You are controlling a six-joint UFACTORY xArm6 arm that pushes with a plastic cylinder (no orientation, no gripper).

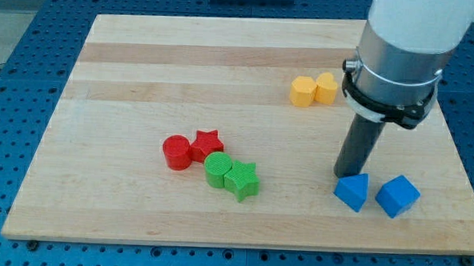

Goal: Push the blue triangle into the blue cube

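The blue triangle lies near the view's bottom right of the wooden board. The blue cube sits just to its right, with a narrow gap between them. My tip rests on the board right at the triangle's upper left edge, touching or almost touching it. The rod rises from there into the arm's large white and grey body at the view's top right.
A red cylinder and a red star sit left of centre. A green cylinder and a green star lie just below them. Two yellow blocks sit side by side at the upper right.
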